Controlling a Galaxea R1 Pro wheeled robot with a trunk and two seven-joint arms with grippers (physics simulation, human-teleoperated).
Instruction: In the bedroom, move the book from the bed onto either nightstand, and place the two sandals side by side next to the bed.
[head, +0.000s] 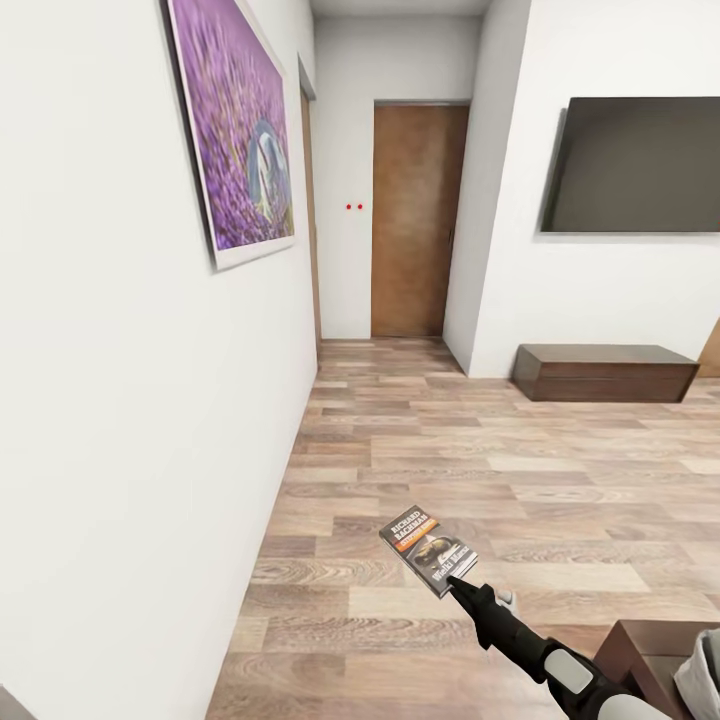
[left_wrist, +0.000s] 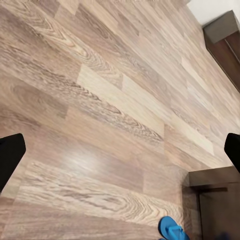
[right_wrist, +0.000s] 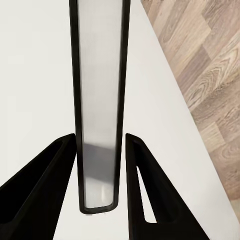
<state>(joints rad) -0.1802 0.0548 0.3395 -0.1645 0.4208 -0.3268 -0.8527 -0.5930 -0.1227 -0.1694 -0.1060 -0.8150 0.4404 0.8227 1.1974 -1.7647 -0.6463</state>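
Right gripper is clenched on the book by one edge, holding it in the air over the wood-plank floor; thin, light and probably flexible, it likely suits a deeper grasp.

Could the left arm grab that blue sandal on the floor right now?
Probably yes. The left gripper is open and empty, looking down at the wood floor, and the sandal lies at the edge of its view beside a dark cabinet. Nothing lies between them, though the arm would need to shift over first.
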